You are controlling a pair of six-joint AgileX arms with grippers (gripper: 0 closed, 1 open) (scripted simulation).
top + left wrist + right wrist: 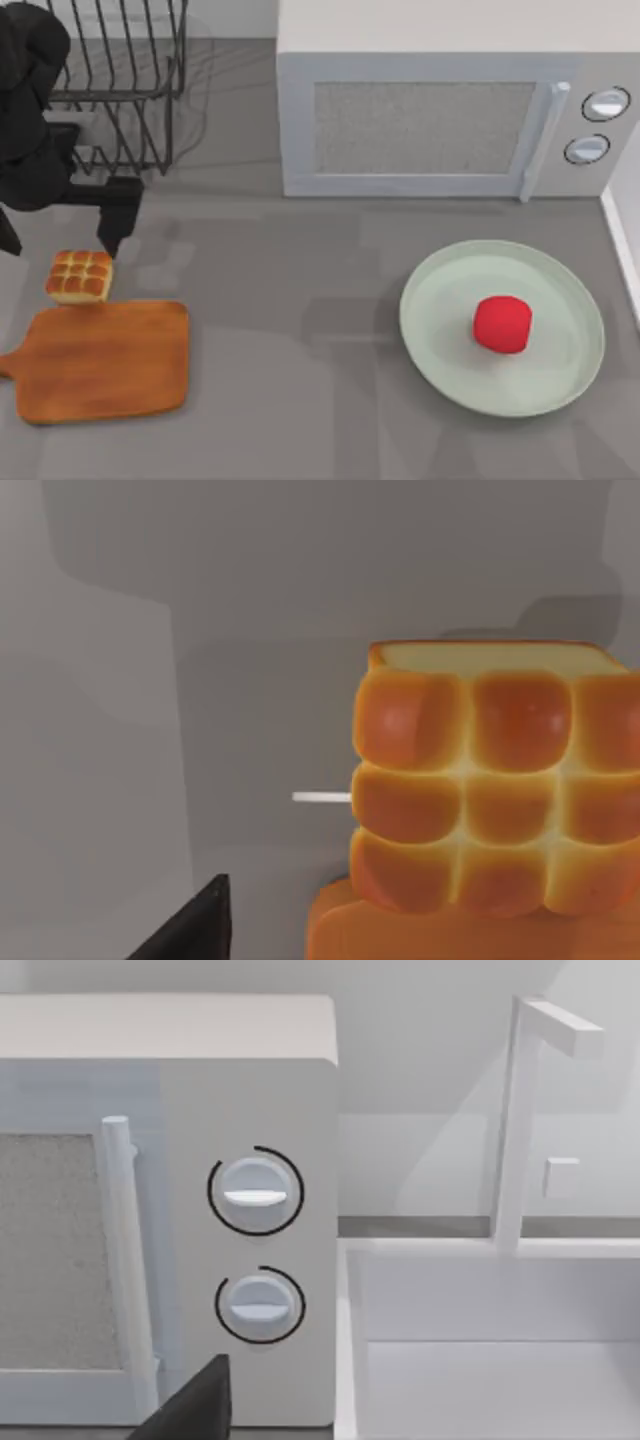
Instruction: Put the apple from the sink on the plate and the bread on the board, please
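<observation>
apple [502, 324] on plate [440, 340] — bread [79, 277] touching board's [110, 360] edge

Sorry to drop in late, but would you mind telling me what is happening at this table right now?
The small bright red apple already lies on the large pale green plate at the table's right. The square golden-brown bread bun sits at the far edge of the orange-brown wooden cutting board on the left, seemingly not fully on it yet. The left gripper hovers just behind the bun. The right arm looks towards the white microwave and sink.
</observation>
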